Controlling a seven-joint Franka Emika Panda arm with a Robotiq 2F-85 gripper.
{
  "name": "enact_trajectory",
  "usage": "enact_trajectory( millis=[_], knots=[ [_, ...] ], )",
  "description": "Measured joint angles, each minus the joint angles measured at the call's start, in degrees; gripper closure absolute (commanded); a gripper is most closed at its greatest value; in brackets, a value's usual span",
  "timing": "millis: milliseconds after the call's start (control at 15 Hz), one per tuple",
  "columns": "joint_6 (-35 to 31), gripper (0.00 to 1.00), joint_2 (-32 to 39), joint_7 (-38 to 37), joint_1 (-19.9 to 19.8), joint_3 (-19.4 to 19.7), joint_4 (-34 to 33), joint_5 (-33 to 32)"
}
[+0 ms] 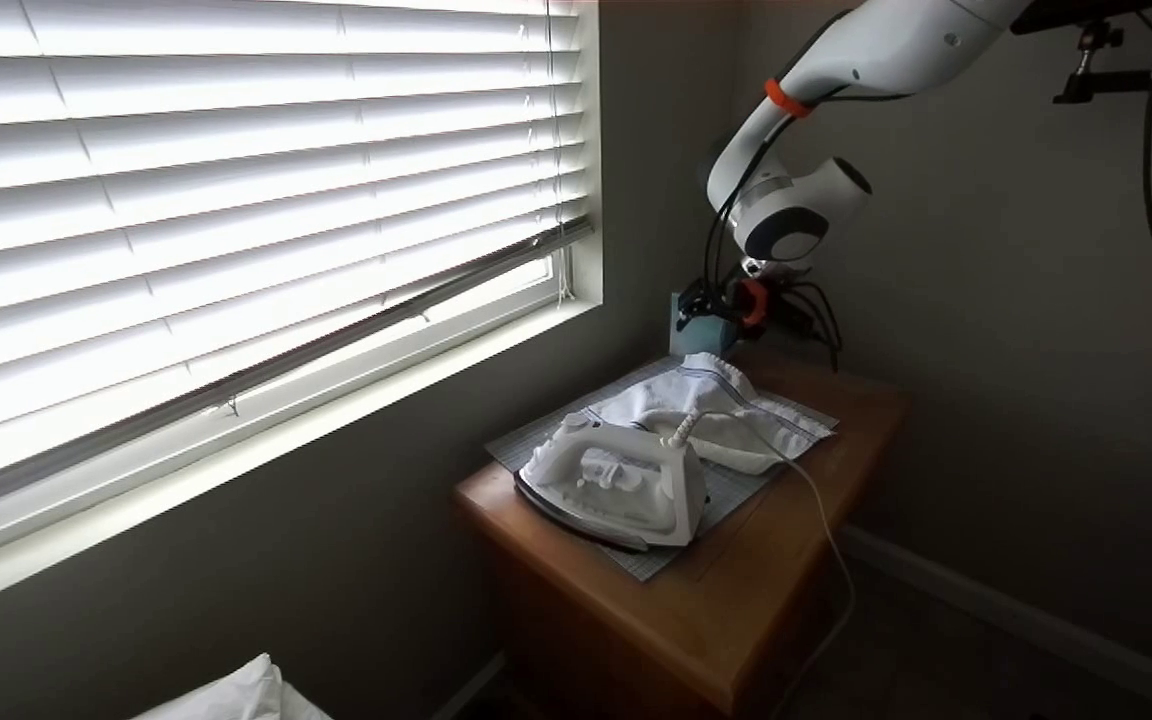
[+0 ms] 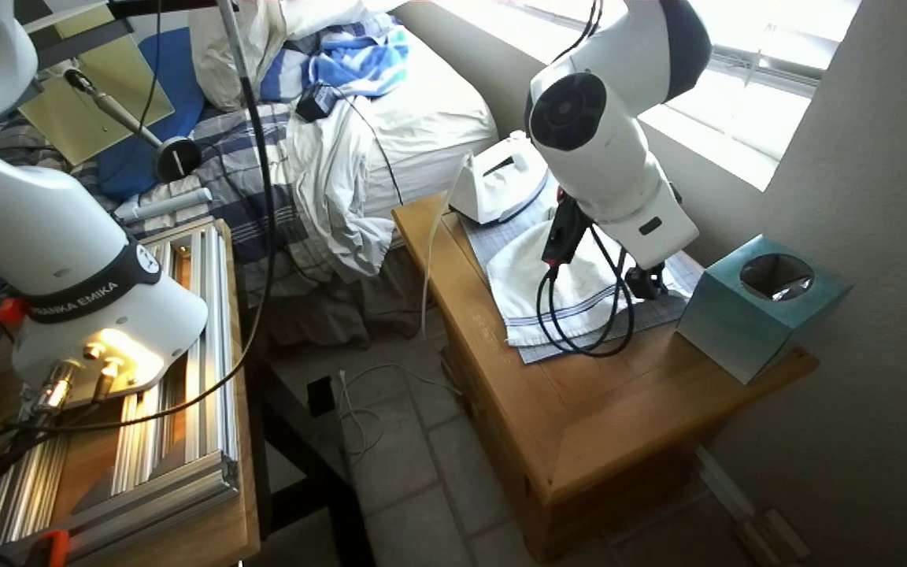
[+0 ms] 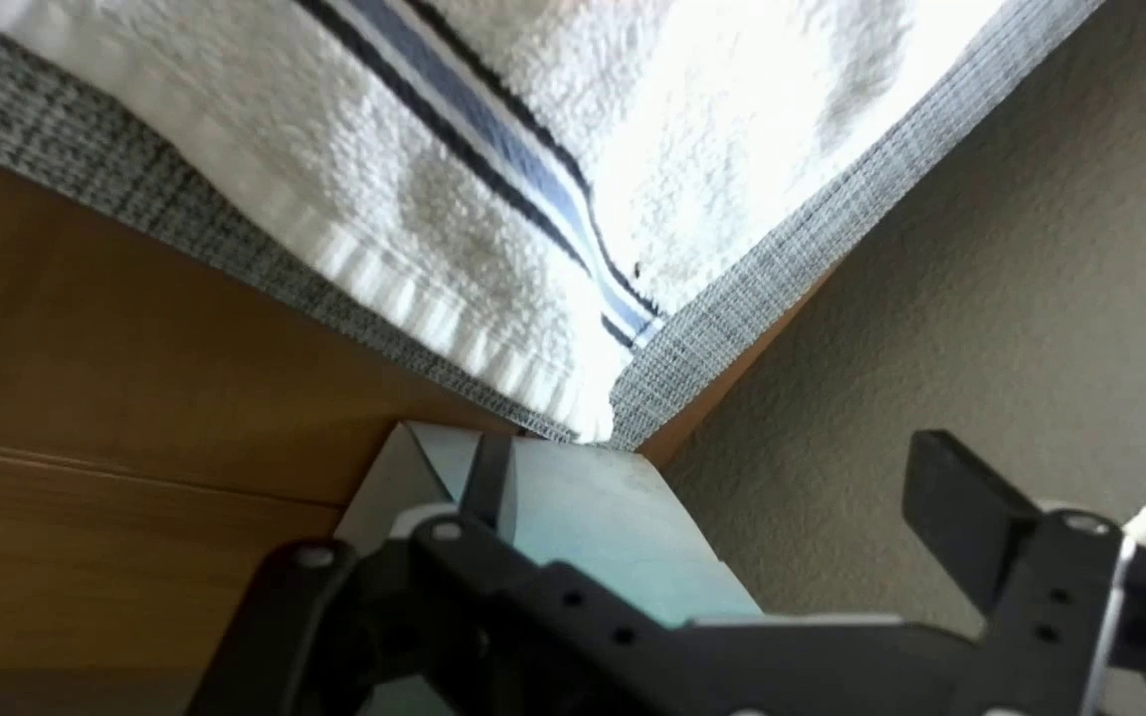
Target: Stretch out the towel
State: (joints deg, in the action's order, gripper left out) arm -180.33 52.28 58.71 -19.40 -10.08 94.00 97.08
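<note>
Iron (image 2: pixel 501 185) rests sole down toward the left of the table (image 2: pixel 579 409), on the same mat (image 2: pixel 494 236) that bears the towel (image 2: pixel 528 283). The towel lies next along, rumpled, a striped band crossing it. It should handle as light, soft and limp, with a nubby pile that grips well and nothing to break; pushed, it would likely bunch, so it wants pinching and drawing. The best hold looks to be the puckered hem corner (image 3: pixel 573 388) at its right end, lifted a little so the mat isn't pinched too. Above that end hangs the end effector (image 3: pixel 717 487), its fingers (image 3: pixel 966 522) spread wide with nothing between them. At far right stands the box (image 2: pixel 764 311), near that corner and apt to be knocked.

Whether the iron touches the towel is hard to make out: in an exterior view its handle (image 1: pixel 626 438) overlaps the cloth. In an exterior view the arm (image 2: pixel 619 173) covers the towel's far side, and the wrist view cuts the towel off at the top. Neither finger touches the box.
</note>
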Motion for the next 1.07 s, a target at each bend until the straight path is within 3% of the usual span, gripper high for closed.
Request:
enact_trajectory(
  millis=[467, 733, 1067],
  knots=[
    [-0.62, 0.00, -11.80, -0.97, 0.26, -1.35, 17.81, -2.72],
    [-1.77, 0.00, -17.47, -8.07, 2.31, -3.78, 27.06, -8.24],
    [-1.82, 0.00, -19.43, -14.75, 6.30, -4.53, 32.03, -11.75]
  ],
)
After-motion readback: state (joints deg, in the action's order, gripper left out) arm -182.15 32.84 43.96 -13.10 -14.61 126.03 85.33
